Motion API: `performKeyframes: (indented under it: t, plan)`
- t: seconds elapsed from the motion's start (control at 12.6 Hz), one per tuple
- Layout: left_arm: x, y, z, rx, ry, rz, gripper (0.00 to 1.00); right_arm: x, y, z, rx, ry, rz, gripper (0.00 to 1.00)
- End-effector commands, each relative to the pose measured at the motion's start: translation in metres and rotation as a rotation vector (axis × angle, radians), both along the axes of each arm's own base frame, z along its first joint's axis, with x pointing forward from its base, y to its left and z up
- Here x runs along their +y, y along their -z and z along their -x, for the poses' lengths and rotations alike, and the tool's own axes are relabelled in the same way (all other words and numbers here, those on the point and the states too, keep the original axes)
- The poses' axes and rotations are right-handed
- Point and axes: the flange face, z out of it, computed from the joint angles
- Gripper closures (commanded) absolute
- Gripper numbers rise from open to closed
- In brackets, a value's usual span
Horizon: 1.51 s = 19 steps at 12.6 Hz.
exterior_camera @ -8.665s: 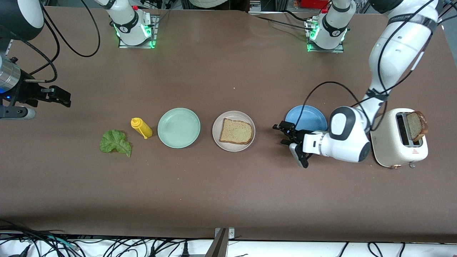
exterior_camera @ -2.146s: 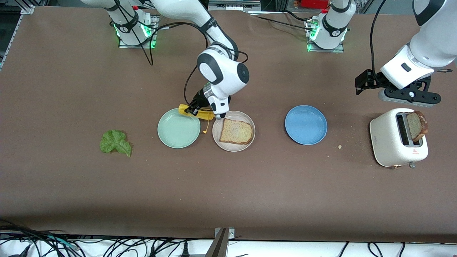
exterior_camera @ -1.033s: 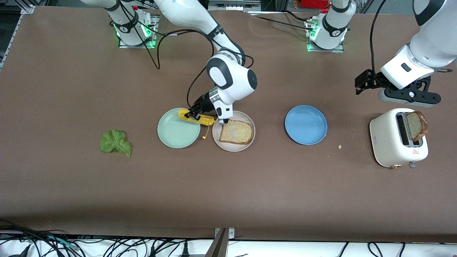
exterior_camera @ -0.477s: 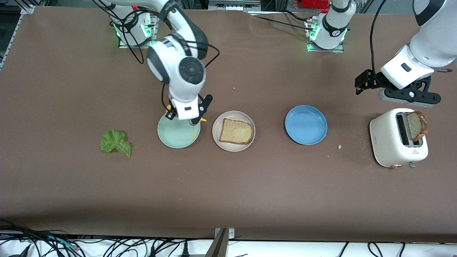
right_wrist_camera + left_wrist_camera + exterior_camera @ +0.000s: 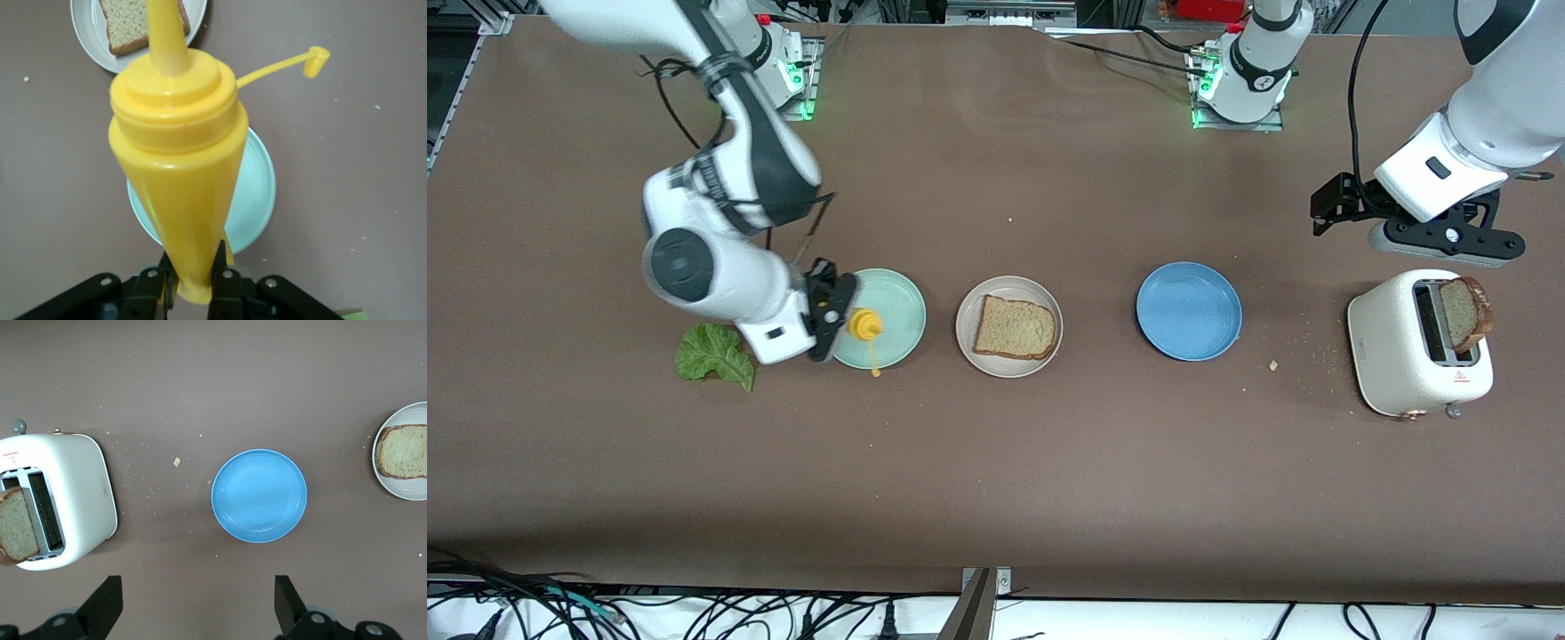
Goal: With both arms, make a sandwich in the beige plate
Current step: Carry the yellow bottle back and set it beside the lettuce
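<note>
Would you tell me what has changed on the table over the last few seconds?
The right gripper carried the mustard bottle from beside the lettuce to over the green plate. The left gripper stayed open above the toaster; bread slice and lettuce unmoved.

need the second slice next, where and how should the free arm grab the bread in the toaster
Grip the upper part of the bread slice that sticks out of the toaster, coming straight down with one finger on each flat face. It stands upright in its slot, so only that top part is reachable. The left gripper waits open above the table near the toaster; the right gripper holds the mustard bottle.
</note>
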Motion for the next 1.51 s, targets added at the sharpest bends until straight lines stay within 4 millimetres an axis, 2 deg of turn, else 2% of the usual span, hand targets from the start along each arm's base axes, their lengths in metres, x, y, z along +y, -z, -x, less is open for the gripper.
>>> performKeyframes:
  t: [0.0, 0.32, 0.4, 0.64, 0.79, 0.87, 1.19, 1.27, 1.43]
  plan:
    - [0.000, -0.003, 0.004, -0.005, -0.004, 0.011, 0.00, -0.041, 0.008, -0.013, 0.003, -0.061, -0.156, 1.00]
    - [0.000, -0.003, 0.003, -0.005, -0.007, 0.009, 0.00, -0.092, 0.033, -0.044, -0.023, -0.125, -0.453, 1.00]
    - [0.000, -0.002, 0.004, -0.003, -0.007, 0.009, 0.00, -0.098, 0.045, -0.045, -0.021, -0.140, -0.498, 1.00]
    - [0.001, -0.003, 0.003, -0.005, -0.008, 0.009, 0.00, -0.138, 0.088, -0.050, -0.064, -0.228, -0.617, 1.00]
    - [0.001, -0.003, 0.003, -0.005, -0.008, 0.009, 0.00, -0.159, 0.108, -0.048, -0.077, -0.252, -0.661, 1.00]
    - [0.001, -0.003, 0.003, -0.005, -0.008, 0.009, 0.00, -0.167, 0.114, -0.043, -0.074, -0.264, -0.671, 1.00]
    - [0.001, -0.003, 0.003, -0.005, -0.008, 0.009, 0.00, -0.191, 0.167, -0.014, -0.047, -0.285, -0.711, 1.00]
    - [0.001, -0.003, 0.003, -0.005, -0.008, 0.009, 0.00, -0.195, 0.174, -0.005, -0.044, -0.261, -0.729, 1.00]
    - [0.000, -0.003, 0.003, -0.005, -0.007, 0.009, 0.00, -0.190, 0.183, 0.009, -0.069, -0.231, -0.792, 1.00]
